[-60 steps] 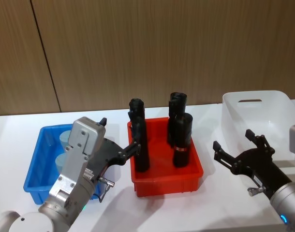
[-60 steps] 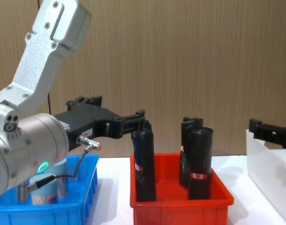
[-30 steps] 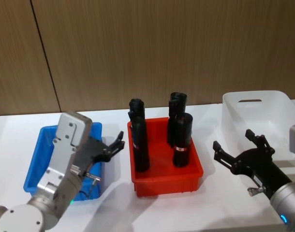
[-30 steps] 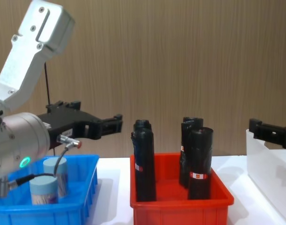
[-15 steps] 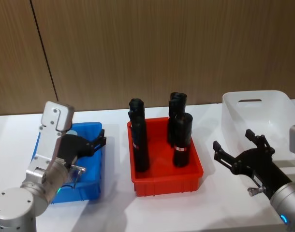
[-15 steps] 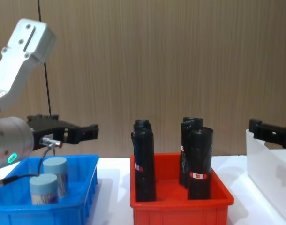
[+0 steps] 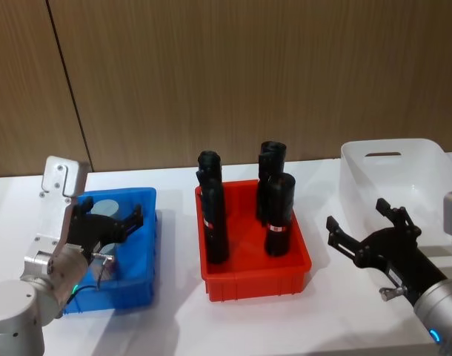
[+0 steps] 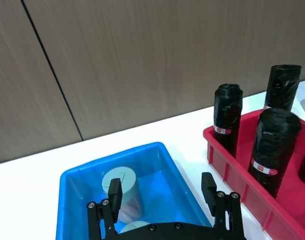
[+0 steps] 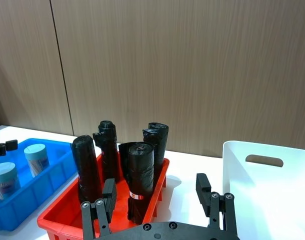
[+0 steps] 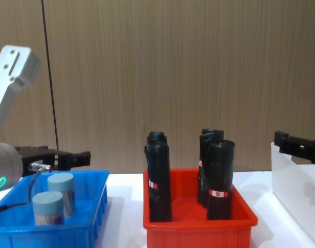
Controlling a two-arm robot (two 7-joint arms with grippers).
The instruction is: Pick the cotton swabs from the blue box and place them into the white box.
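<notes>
Cotton swabs (image 10: 60, 192): two, blue box (image 10: 99, 209); black rolls (image 10: 221, 175): four, red bin (image 10: 199, 233).

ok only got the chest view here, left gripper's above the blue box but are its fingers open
Observer: Yes. The left wrist view shows the left gripper with its fingers spread wide, holding nothing.
Operator: and the right one
Observer: The right gripper is open too, hanging on the near side of the white box.
Operator: anything in that box yet
Observer: Nothing that I can see; in the head view its inside looks bare white.
</notes>
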